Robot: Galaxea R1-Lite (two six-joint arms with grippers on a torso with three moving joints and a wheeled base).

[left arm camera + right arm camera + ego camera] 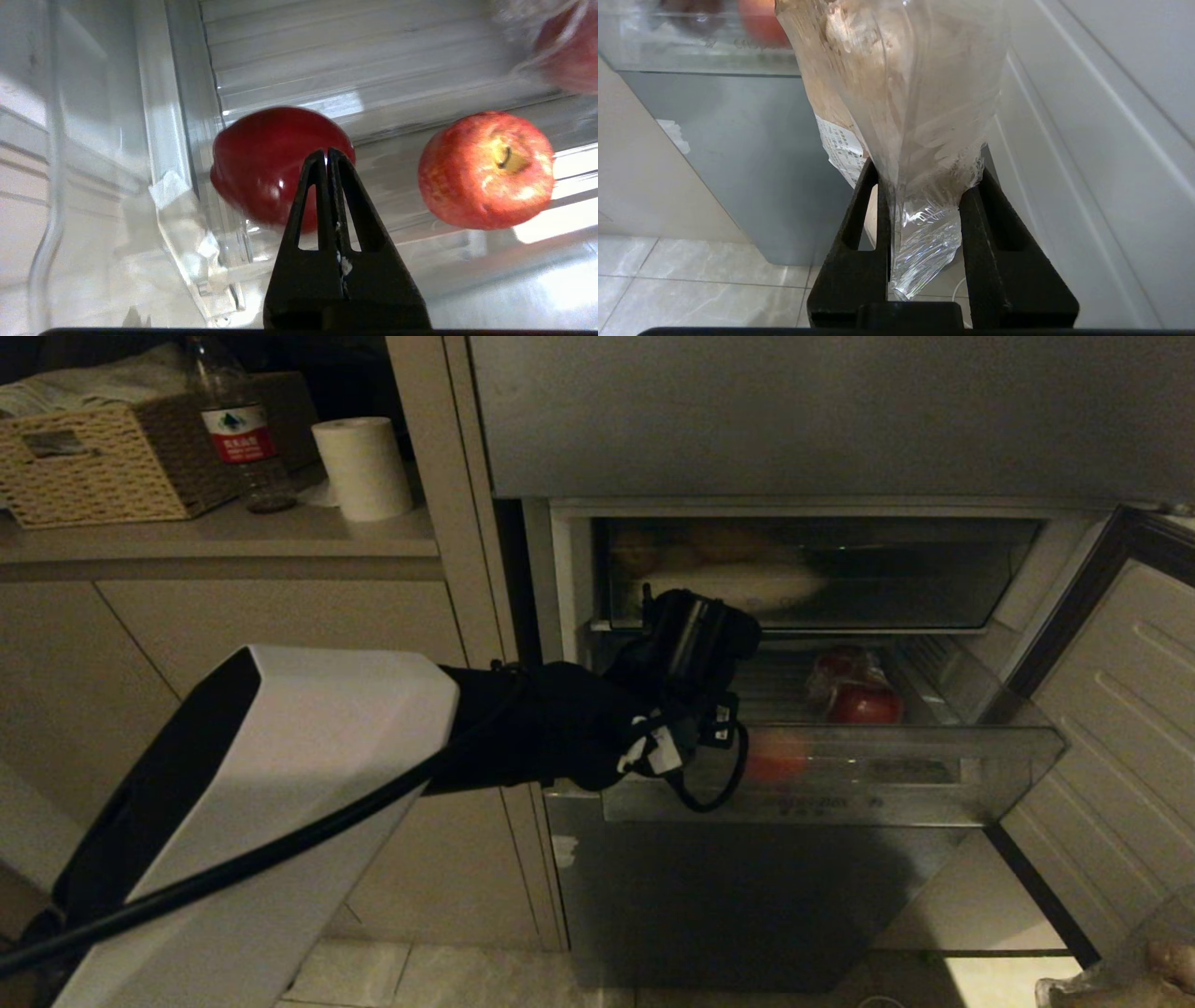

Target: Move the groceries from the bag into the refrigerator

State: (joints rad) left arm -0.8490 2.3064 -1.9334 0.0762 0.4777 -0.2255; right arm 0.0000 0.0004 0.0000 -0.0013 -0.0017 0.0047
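The refrigerator [794, 420] stands with a middle compartment open and a clear drawer [822, 775] pulled out. My left gripper [695, 635] hangs over the drawer's left part, shut and empty [327, 151]. Below it lie a dark red apple [261, 158] and a red-yellow apple [486, 170]; another red fruit in clear wrap [570, 51] sits further back. My right gripper [927, 168] is shut on a clear plastic pack of pale beige lumps [887, 70] with a white label, held low beside the open door; the pack shows at the head view's corner [1120, 980]. The bag is in view.
The open fridge door [1120, 737] stands at the right. A compartment above the drawer holds pale food [738, 581]. On the counter to the left are a wicker basket [93, 457], a water bottle [238, 429] and a paper roll [362, 467]. Tiled floor lies below.
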